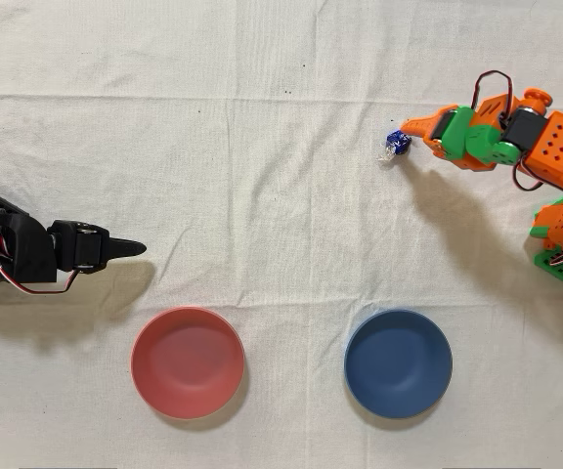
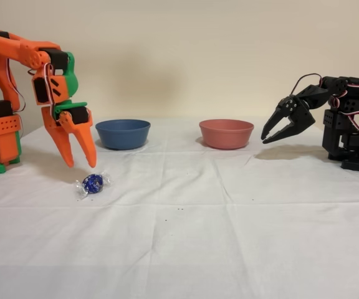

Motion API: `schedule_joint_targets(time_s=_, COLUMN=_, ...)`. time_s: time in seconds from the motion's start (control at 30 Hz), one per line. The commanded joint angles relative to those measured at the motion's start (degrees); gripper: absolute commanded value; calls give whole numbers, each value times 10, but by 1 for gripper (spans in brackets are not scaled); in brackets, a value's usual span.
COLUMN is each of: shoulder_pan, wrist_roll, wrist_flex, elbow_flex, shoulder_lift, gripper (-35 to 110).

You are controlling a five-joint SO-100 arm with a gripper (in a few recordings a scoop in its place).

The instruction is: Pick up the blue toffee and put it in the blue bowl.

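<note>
Fixed view, left to right: orange gripper hangs tips-down, its tapered plastic fingers spread with nothing between them, just above and left of the toffee, a shiny dark-blue foil ball with clear twisted ends lying on the wrinkled white cloth. Behind sit the round matte blue bowl, then a pink-red bowl, both shallow, then the idle black arm.

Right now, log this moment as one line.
gripper: open, above blue toffee, not touching | toffee: on cloth | blue bowl: empty | step: pre-grasp
</note>
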Motion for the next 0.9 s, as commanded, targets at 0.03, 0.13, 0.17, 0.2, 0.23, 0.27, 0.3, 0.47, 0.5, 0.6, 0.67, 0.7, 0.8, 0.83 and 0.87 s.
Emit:
schedule_joint_targets(time_s=0.03, shoulder_pan=9, wrist_roll=-3, wrist_flex=-19, elbow_flex=-21, shoulder_lift=-5, gripper=37)
schedule_joint_targets(time_s=0.13, shoulder_pan=8, wrist_roll=-7, wrist_flex=-32, elbow_flex=-26, shoulder_lift=-24, gripper=36)
schedule_joint_targets(time_s=0.17, shoulder_pan=6, wrist_roll=-9, wrist_flex=-34, elbow_flex=-28, shoulder_lift=-29, gripper=36)
schedule_joint_targets(time_s=0.2, shoulder_pan=4, wrist_roll=-10, wrist_flex=-37, elbow_flex=-32, shoulder_lift=-34, gripper=36)
schedule_joint_targets(time_s=0.23, shoulder_pan=4, wrist_roll=-10, wrist_flex=-40, elbow_flex=-35, shoulder_lift=-40, gripper=36)
schedule_joint_targets(time_s=0.27, shoulder_pan=4, wrist_roll=-11, wrist_flex=-41, elbow_flex=-40, shoulder_lift=-47, gripper=36)
schedule_joint_targets(time_s=0.3, shoulder_pan=4, wrist_roll=-11, wrist_flex=-43, elbow_flex=-44, shoulder_lift=-53, gripper=35)
schedule_joint_targets(time_s=0.47, shoulder_pan=7, wrist_roll=-10, wrist_flex=-50, elbow_flex=-69, shoulder_lift=-85, gripper=35)
schedule_joint_targets(time_s=0.5, shoulder_pan=7, wrist_roll=-11, wrist_flex=-51, elbow_flex=-75, shoulder_lift=-91, gripper=35)
schedule_joint_targets(time_s=0.6, shoulder_pan=7, wrist_roll=-14, wrist_flex=-54, elbow_flex=-90, shoulder_lift=-107, gripper=35)
schedule_joint_targets(time_s=0.67, shoulder_pan=7, wrist_roll=-15, wrist_flex=-55, elbow_flex=-99, shoulder_lift=-118, gripper=35)
schedule_joint_targets(time_s=0.7, shoulder_pan=7, wrist_roll=-16, wrist_flex=-55, elbow_flex=-104, shoulder_lift=-123, gripper=35)
schedule_joint_targets(time_s=0.8, shoulder_pan=6, wrist_roll=-18, wrist_flex=-57, elbow_flex=-111, shoulder_lift=-136, gripper=35)
schedule_joint_targets(time_s=0.83, shoulder_pan=4, wrist_roll=-19, wrist_flex=-58, elbow_flex=-112, shoulder_lift=-141, gripper=35)
schedule_joint_targets(time_s=0.87, shoulder_pan=4, wrist_roll=-21, wrist_flex=-60, elbow_flex=-114, shoulder_lift=-144, gripper=35)
